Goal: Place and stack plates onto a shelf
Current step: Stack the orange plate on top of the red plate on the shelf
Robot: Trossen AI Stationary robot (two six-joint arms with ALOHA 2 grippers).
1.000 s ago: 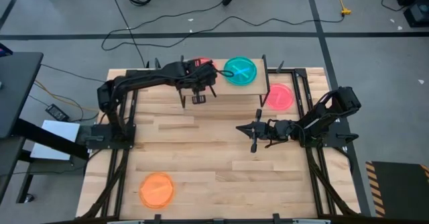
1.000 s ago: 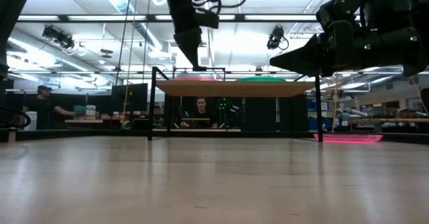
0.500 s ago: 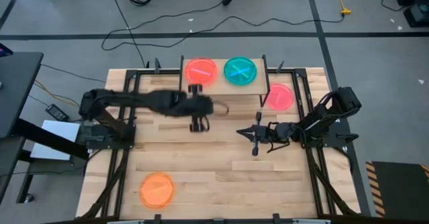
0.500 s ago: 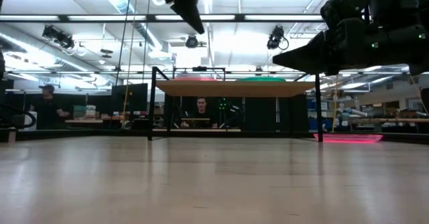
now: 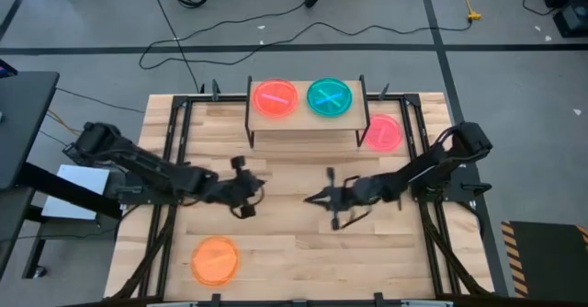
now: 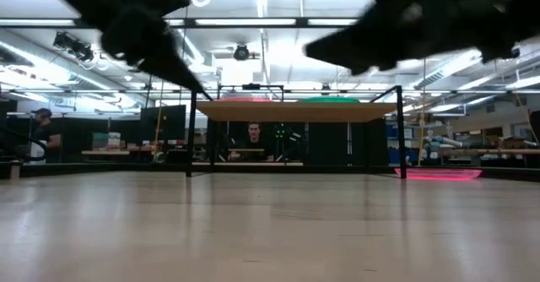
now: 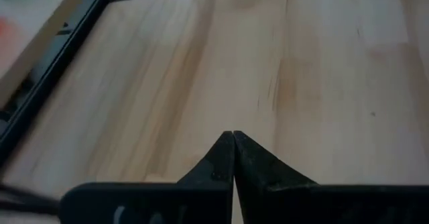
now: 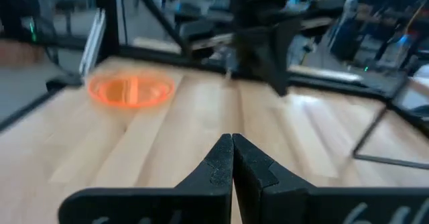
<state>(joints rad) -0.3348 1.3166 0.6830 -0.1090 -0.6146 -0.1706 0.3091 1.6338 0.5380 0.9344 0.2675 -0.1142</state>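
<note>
Left gripper (closed), above bare table

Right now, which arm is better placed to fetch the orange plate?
Probably the left. Its gripper hangs empty and shut over the table's left half, nearer the orange plate at the front left. The right gripper, also shut, is farther toward the middle.

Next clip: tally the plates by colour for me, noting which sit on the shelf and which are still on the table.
Red plate: 1, on the shelf
Teal plate: 1, on the shelf
Pink-red plate: 1, on the table beside the shelf
Orange plate: 1, on the table near the front
Total: 4 plates, 2 on the shelf, 2 on the table
</note>
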